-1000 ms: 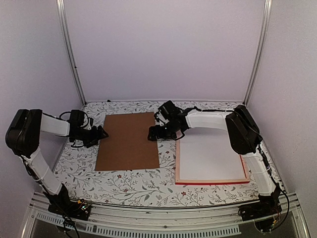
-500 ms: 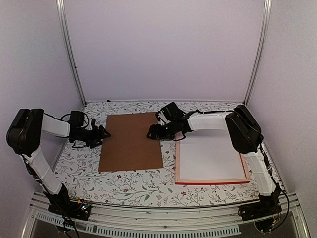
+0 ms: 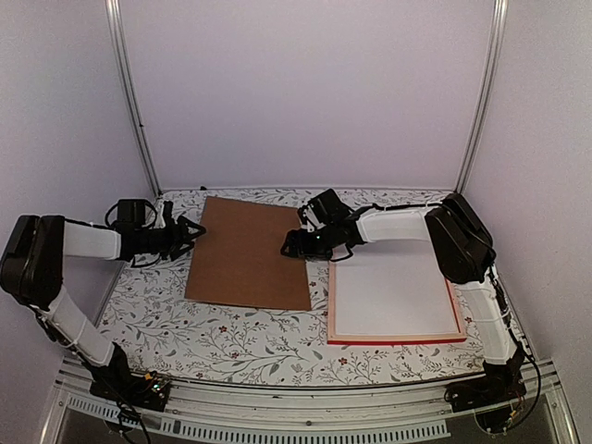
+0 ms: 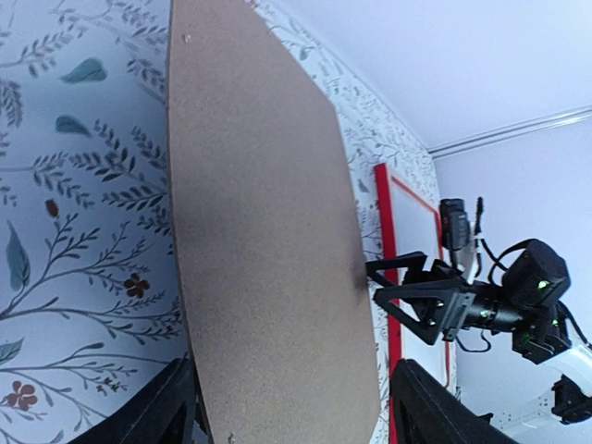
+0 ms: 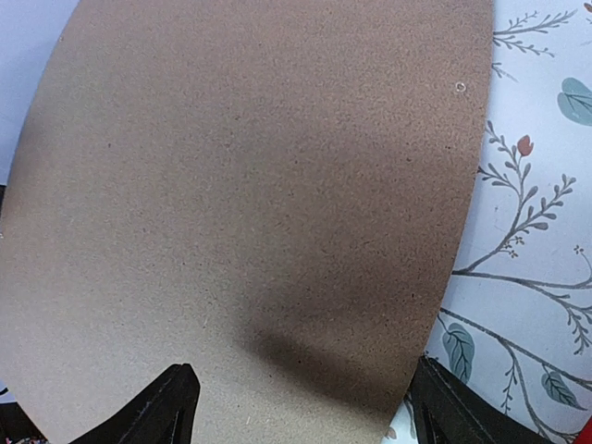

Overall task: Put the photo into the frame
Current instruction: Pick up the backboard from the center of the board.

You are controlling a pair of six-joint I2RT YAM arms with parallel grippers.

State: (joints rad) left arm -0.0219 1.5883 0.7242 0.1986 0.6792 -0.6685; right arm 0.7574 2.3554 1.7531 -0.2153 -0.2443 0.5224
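Both jaws gape wide at the side edges of the brown board [image 3: 248,252]; I see the frame [image 3: 398,339] just right of it.

A plain brown rectangular backing board [image 4: 268,231] fills the middle of the view. Its near end lies between the dark fingers [image 4: 171,412] of the left gripper [image 4: 296,393], which are spread wide. The floral-printed tabletop [image 4: 65,185] runs along the left. At the board's far edge is the black right gripper [image 4: 387,289], jaws apart, beside the thin red-edged picture frame [image 4: 385,222].
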